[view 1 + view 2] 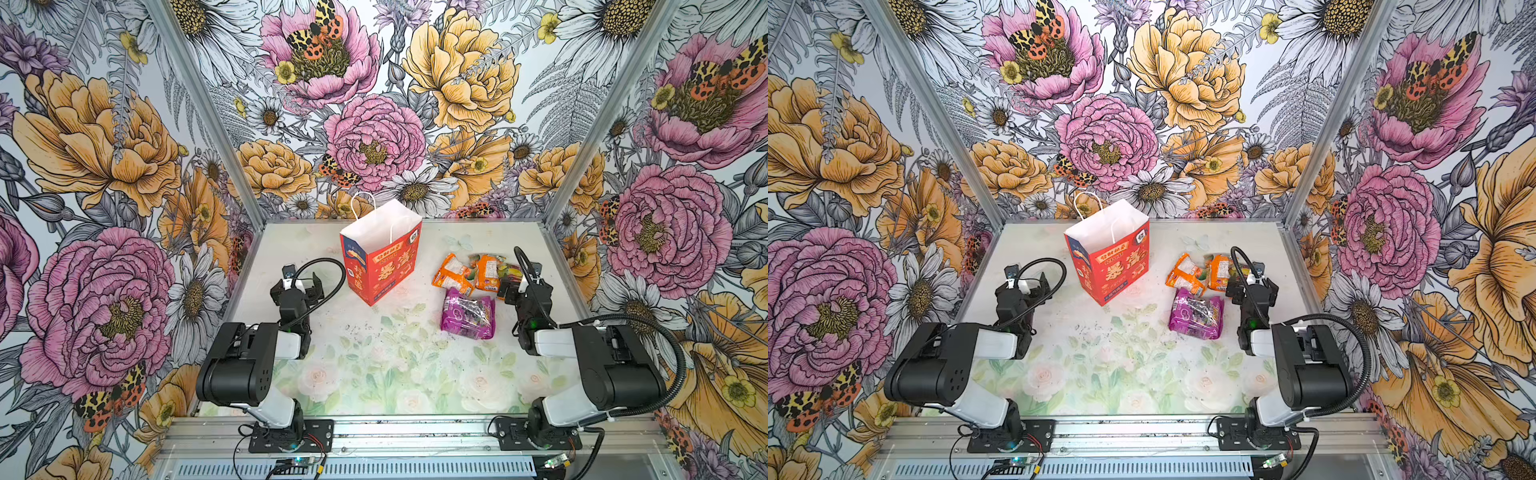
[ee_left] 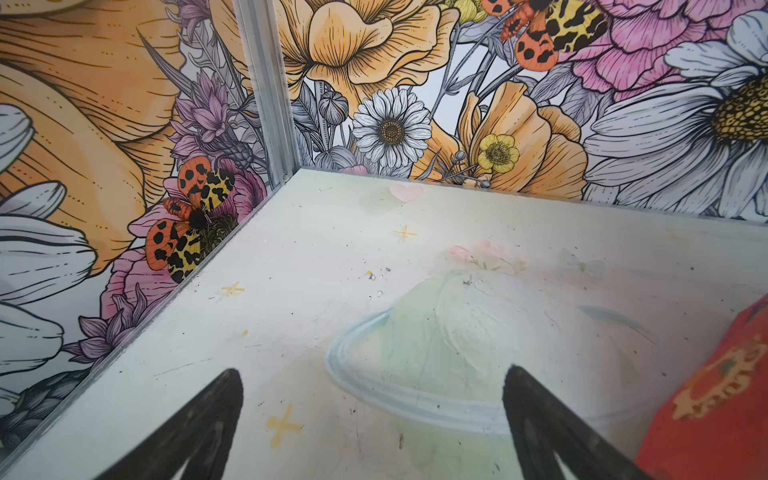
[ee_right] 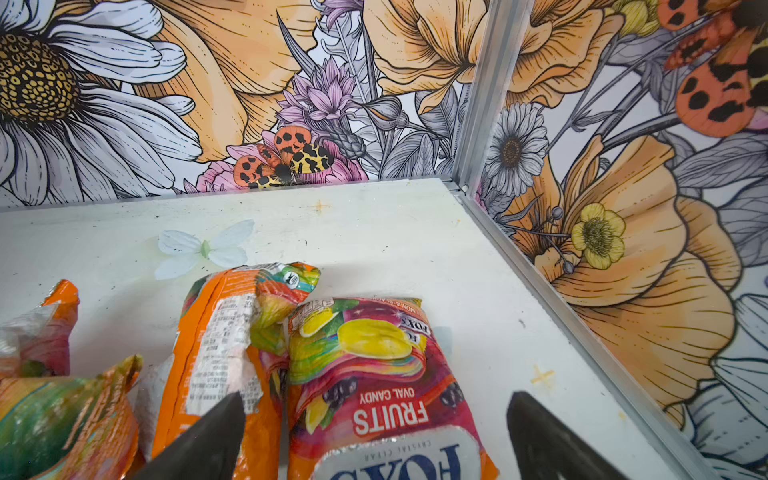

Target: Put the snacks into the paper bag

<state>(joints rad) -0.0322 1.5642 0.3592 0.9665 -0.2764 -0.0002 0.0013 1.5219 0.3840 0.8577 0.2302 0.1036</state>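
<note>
The bag [image 1: 380,253] stands upright near the back middle of the table [image 1: 374,353] with its mouth open. It is red outside with gold characters and a blue side panel, white inside, and taller than any packet. The snacks [image 1: 1187,276] lie in a loose cluster to its right, apart from it, all on the table and none in the bag. They are small crinkled packets. An orange packet [image 1: 451,276] with white patches lies nearest the bag, and a second orange packet [image 1: 487,272] is just beside it. A fruit packet [image 3: 374,365] in red, yellow and green, lettered "FOX'S FRUITS OVAL CANDY", touches that one. A purple packet [image 1: 468,313] with a clear window lies nearer the front. The right gripper [image 3: 376,398] hangs over the right end of the cluster, its jaws spread wide and gripping nothing. In the right wrist view one fingertip shows in front of the second orange packet and the other over bare table, with the fruit packet in the gap between them; whether either tip touches anything cannot be told. The left gripper [image 2: 372,374] is likewise wide open and holds nothing. It is above bare table to the left of the bag, whose red corner shows at the edge of the left wrist view.
</note>
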